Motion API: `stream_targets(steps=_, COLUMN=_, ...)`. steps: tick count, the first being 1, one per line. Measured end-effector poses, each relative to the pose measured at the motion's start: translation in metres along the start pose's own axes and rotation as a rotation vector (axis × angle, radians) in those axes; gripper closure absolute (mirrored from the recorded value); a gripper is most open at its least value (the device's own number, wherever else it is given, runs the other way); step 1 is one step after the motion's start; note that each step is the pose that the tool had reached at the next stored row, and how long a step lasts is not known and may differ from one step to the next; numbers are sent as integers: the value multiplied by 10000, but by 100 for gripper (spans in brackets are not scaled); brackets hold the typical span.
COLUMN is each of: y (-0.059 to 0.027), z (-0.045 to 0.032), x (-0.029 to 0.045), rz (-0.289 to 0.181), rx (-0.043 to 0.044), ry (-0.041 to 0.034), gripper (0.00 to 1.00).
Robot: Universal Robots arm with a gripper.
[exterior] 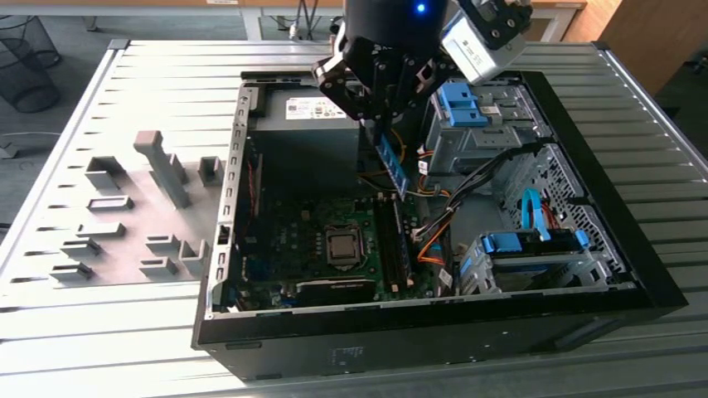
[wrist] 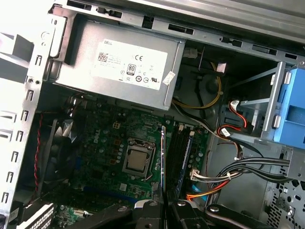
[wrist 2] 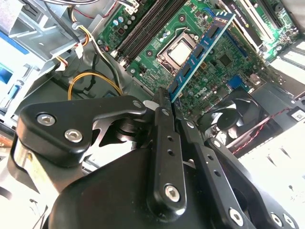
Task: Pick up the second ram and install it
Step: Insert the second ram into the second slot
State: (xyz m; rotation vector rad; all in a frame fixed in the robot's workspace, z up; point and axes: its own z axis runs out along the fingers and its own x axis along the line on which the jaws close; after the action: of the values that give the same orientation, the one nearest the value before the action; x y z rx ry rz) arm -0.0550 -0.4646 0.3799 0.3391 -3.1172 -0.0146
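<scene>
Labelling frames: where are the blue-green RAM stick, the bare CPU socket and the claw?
Blue-green RAM stick (wrist 2: 202, 45), second wrist view, board face.
Bare CPU socket (wrist: 137, 160), first wrist view, metal centre.
Claw (wrist 2: 164, 98), second wrist view, fingertips.

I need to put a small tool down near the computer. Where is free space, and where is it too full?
Free: the slatted table in front of the grey fixture blocks, and the strip at the exterior view's right of the case. Crowded: inside the case, where the gripper holds the second ram above the motherboard, beside cables.
</scene>
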Motion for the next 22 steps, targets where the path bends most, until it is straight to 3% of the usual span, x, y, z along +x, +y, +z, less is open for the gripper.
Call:
stream_targets(steps=12, y=-1, z=46, x=-1, rz=-1, rx=7, ry=2, gripper=86)
stream_targets(steps=17, y=-1, z=124, x=-1, rz=27, rx=27, ry=2, gripper=86)
stream_targets(steps=22, y=-2, z=189, x=-2, rz=723, rx=31, ry=-21, gripper=86)
